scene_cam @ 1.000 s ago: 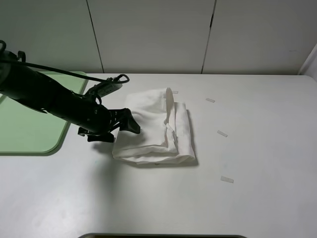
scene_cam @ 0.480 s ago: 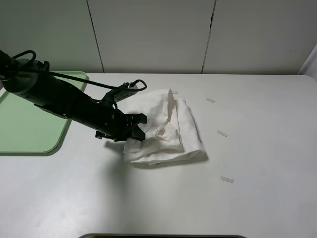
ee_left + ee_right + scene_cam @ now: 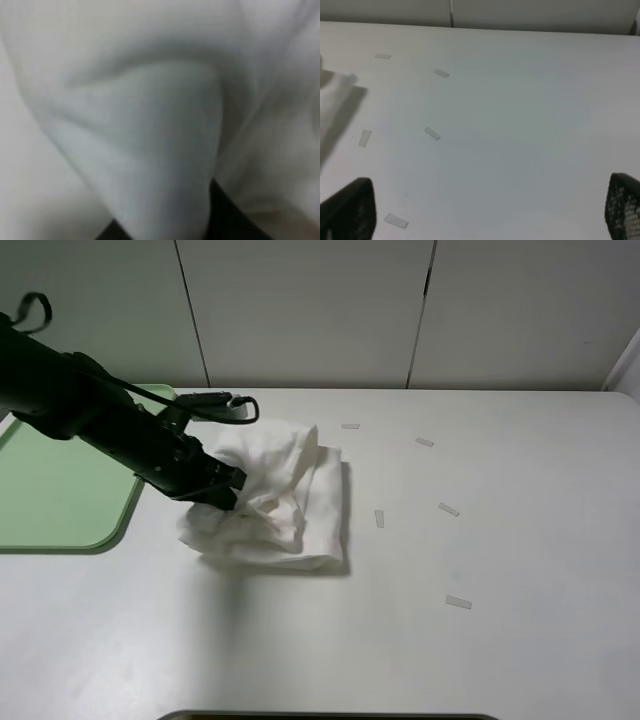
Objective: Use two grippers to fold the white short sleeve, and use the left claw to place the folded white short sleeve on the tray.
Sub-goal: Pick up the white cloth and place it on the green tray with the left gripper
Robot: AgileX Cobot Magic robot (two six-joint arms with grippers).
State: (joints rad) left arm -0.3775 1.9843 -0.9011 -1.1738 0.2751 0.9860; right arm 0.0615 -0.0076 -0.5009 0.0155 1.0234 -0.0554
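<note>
Since a second ago we log the white short sleeve dragged leftward on the tabletop toward the tray, left claw fingers pinching its bunched edge, right claw's fingers spread idle; next, lift clear over the rim.

We see our left arm stretching in from the left edge of the high view, angled downward across the table, with its cable looping above the wrist. Our left gripper sits at the end of it with the jaws pinched together on a bunch of the white short sleeve, and the cloth fills its wrist view almost completely. Our right gripper is out of the high view; in its own wrist view the two black fingertips stand far apart at the frame edges with nothing between them.
</note>
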